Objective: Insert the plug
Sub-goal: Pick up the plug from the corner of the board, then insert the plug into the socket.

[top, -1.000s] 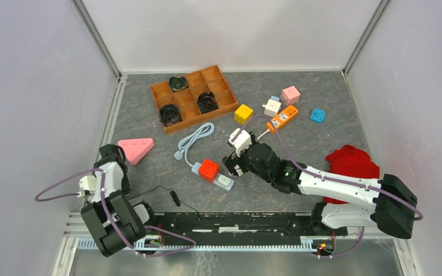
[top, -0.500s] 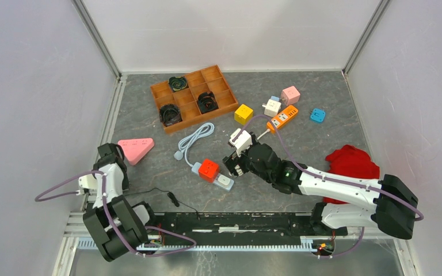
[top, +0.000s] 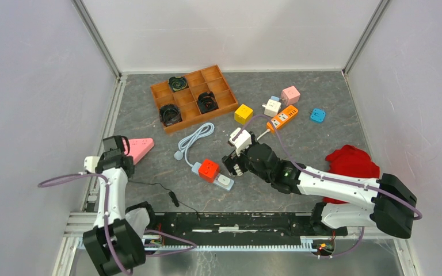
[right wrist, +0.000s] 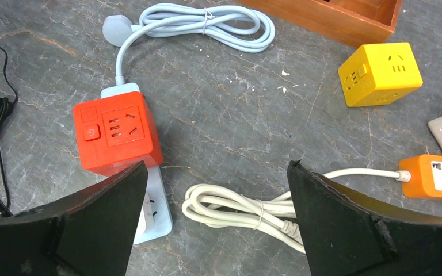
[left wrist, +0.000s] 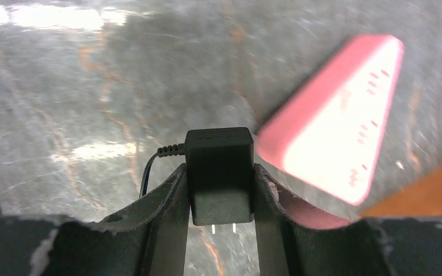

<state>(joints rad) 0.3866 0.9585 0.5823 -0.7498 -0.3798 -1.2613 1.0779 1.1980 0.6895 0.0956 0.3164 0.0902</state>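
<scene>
My left gripper point(top: 117, 150) is shut on a black plug point(left wrist: 218, 172), whose two metal prongs point back toward the wrist. Its thin black cable point(top: 160, 188) trails across the table. A pink triangular power strip point(left wrist: 334, 121) lies just right of and beyond the plug; in the top view the pink strip point(top: 140, 148) is beside the gripper. My right gripper point(right wrist: 217, 167) is open and empty, over a coiled white cord point(right wrist: 242, 210), next to a red cube socket point(right wrist: 117, 138) on a light blue strip point(right wrist: 152, 213).
A wooden compartment tray point(top: 155, 87) with coiled cables stands at the back. A yellow cube point(top: 243, 113), an orange power strip point(top: 282, 118), white, pink and blue adapters lie mid-right. A red cloth point(top: 351, 164) lies right. A grey cord point(top: 195, 138) lies centre.
My left arm has risen and moved away from the base toward the pink strip, carrying the black plug; its cable has pulled along. The right arm has not moved.
</scene>
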